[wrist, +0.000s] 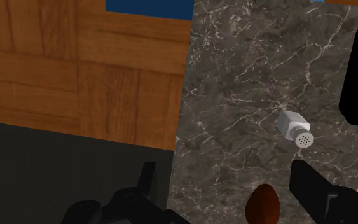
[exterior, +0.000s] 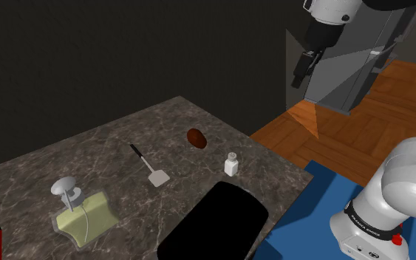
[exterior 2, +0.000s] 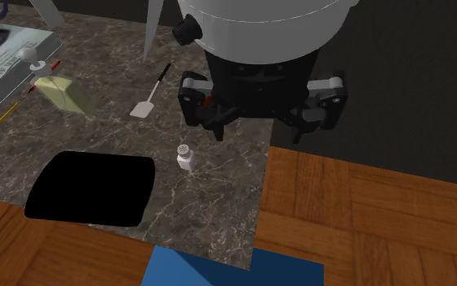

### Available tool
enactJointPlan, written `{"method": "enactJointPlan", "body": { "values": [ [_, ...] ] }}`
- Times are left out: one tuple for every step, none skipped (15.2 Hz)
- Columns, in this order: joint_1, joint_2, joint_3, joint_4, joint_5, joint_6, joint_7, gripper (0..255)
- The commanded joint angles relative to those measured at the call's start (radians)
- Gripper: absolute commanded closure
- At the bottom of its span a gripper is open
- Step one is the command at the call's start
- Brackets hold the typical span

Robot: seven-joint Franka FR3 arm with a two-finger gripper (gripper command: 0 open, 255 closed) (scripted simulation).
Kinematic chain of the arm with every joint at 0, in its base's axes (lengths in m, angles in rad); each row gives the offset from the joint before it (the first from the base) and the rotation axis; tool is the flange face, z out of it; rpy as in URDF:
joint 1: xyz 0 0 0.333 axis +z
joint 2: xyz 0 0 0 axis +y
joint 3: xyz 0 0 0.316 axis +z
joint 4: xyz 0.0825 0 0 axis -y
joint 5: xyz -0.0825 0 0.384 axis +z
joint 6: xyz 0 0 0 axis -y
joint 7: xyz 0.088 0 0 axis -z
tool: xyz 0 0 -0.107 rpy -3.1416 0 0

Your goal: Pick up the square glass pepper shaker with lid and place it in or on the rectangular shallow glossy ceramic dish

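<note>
While the gripper [wrist: 222, 172] hung wide open & empty, the small white pepper shaker [wrist: 296, 128] looked light, stiff, prob. slick, w/ flat sides below the lid [wrist: 304, 138] the best hold.

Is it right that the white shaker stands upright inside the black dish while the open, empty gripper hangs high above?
Not quite. The shoulder view shows the white shaker standing upright on the marble counter beside the black dish, not inside it. The rest holds: the gripper hangs high above, open and empty.
</note>
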Motion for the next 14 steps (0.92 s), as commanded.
{"method": "enactJointPlan", "body": {
  "values": [
    [0.0, 0.0, 0.0, 0.0, 0.0, 0.0, 0.0, 0],
    [0.005, 0.0, 0.013, -0.027, 0.006, 0.031, 0.013, 0],
    [0.01, 0.002, 0.027, -0.053, 0.013, 0.062, 0.026, 0],
    [0.015, 0.006, 0.041, -0.077, 0.019, 0.094, 0.039, 0],
    [0.021, 0.011, 0.055, -0.101, 0.025, 0.126, 0.052, 0],
    [0.026, 0.017, 0.069, -0.123, 0.031, 0.158, 0.065, 0],
    [0.031, 0.026, 0.084, -0.144, 0.037, 0.191, 0.078, 0],
    [0.036, 0.036, 0.099, -0.164, 0.042, 0.224, 0.091, 0],
    [0.04, 0.047, 0.114, -0.182, 0.047, 0.257, 0.105, 0],
    [0.045, 0.06, 0.13, -0.199, 0.052, 0.291, 0.119, 0],
    [0.049, 0.075, 0.146, -0.215, 0.056, 0.325, 0.133, 0],
    [0.053, 0.092, 0.162, -0.229, 0.06, 0.36, 0.147, 0],
    [0.056, 0.11, 0.179, -0.242, 0.063, 0.394, 0.162, 0],
    [0.059, 0.13, 0.195, -0.253, 0.065, 0.429, 0.177, 0]
  ]
}}
